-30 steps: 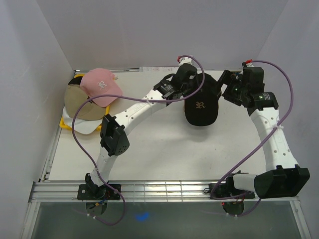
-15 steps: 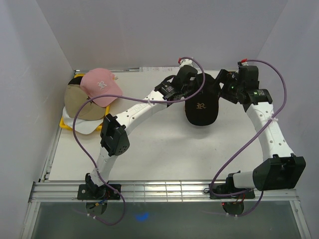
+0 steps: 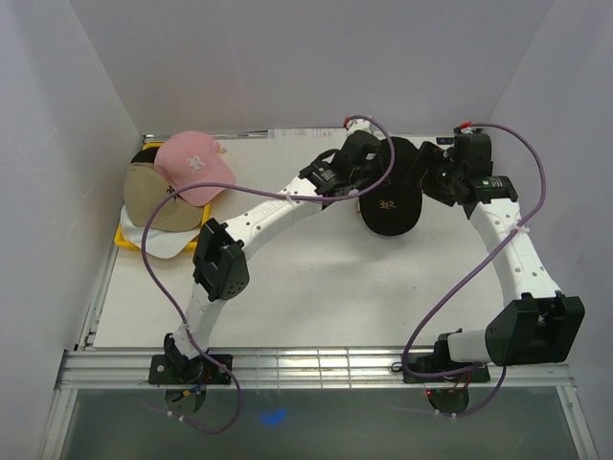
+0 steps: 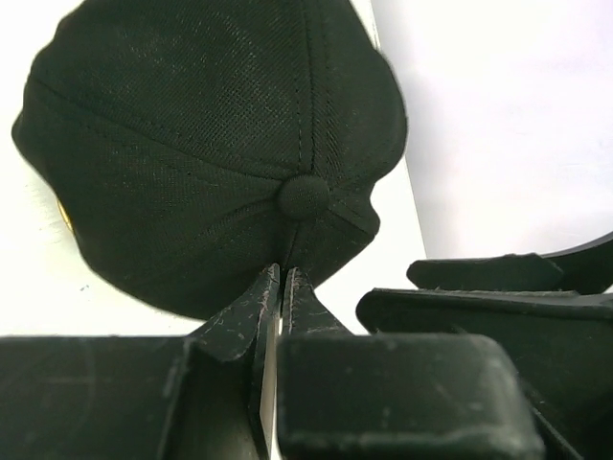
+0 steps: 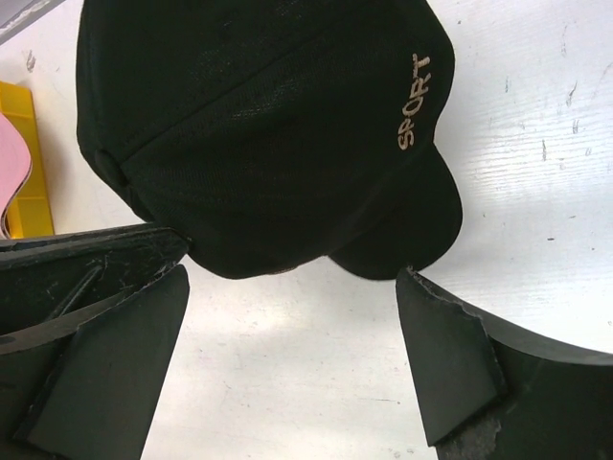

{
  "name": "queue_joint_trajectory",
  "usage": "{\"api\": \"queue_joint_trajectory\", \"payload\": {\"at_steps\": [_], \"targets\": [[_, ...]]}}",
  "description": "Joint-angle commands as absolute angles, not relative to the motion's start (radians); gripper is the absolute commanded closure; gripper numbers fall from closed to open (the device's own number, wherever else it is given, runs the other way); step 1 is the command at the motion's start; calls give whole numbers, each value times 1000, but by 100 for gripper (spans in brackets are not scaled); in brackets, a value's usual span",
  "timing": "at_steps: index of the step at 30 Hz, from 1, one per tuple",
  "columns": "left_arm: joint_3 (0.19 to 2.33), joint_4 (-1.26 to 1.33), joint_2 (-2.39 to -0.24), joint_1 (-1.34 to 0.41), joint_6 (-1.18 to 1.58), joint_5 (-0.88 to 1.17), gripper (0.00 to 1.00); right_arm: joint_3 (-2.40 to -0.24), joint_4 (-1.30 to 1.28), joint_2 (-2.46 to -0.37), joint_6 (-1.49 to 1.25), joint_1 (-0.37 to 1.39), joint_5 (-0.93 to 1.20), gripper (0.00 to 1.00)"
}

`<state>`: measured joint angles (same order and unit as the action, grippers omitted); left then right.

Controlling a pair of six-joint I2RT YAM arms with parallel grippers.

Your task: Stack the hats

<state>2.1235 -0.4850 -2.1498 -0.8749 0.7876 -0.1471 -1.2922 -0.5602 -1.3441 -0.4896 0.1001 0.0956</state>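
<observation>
The black cap is held above the table at the back middle. It fills the left wrist view, with its top button just beyond my fingertips. My left gripper is shut, its tips pinching the cap's fabric by the button. My right gripper is open beside the cap's right side. In the right wrist view the cap, with "SPORT" stitched on its side, sits just ahead of the open gripper. The pink cap sits on the tan cap, which rests over the white cap at the far left.
The cap pile rests on a yellow tray against the left wall; its corner shows in the right wrist view. White walls close off the left, back and right. Purple cables loop over both arms.
My right gripper has moved down beside the black cap's side. The left gripper and the cap have barely moved.
</observation>
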Motion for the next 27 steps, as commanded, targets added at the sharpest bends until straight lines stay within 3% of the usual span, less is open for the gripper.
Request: {"api": "queue_joint_trajectory", "payload": {"at_steps": [1,27], "targets": [[2099,-506,-2086,-881,788,-153,87,-1282,-517,-1344,-476,98,81,7],[2117,-511,-2025,-884,747,-184,72,-1315,-540,-1319,-480,98,97,9]]}}
